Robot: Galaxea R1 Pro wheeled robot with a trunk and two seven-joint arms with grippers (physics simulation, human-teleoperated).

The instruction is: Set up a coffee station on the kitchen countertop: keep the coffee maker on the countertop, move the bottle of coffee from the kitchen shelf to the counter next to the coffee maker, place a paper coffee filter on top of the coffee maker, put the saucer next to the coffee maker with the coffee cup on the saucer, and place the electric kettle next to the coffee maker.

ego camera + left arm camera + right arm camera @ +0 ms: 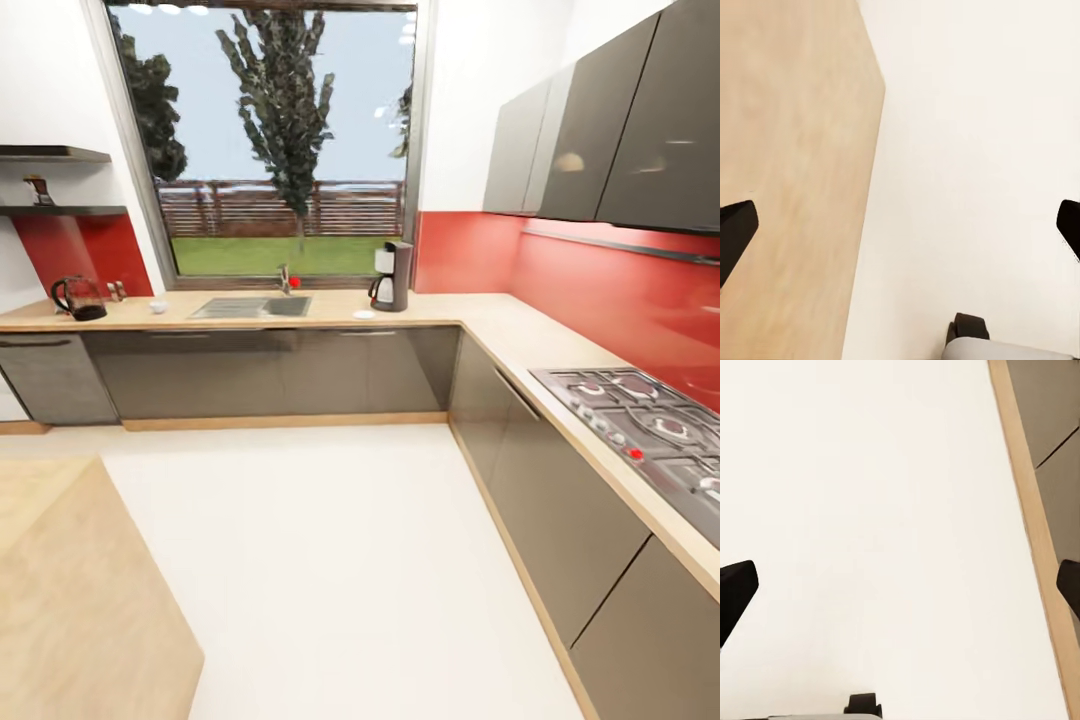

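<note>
We log the coffee maker (393, 276) upright on the surface (440, 312) right of the sink (252, 307), the saucer (364, 314) just in front of it. The kettle (79, 297) stands at the far left end, the cup (158, 306) near it, the bottle (40, 190) on the shelf (62, 211) above. Left fingers (736, 232) and right fingers (735, 594) spread wide apart over the floor (330, 560), holding nothing.

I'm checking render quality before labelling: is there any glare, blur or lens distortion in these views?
Head view: wide-angle stretch bends the upper cabinets and the kitchen countertop near the edges; the glossy red backsplash carries soft reflections; the far coffee maker and electric kettle look soft. Both wrist views: flat, even light on the pale floor, with no strong shadows.
</note>
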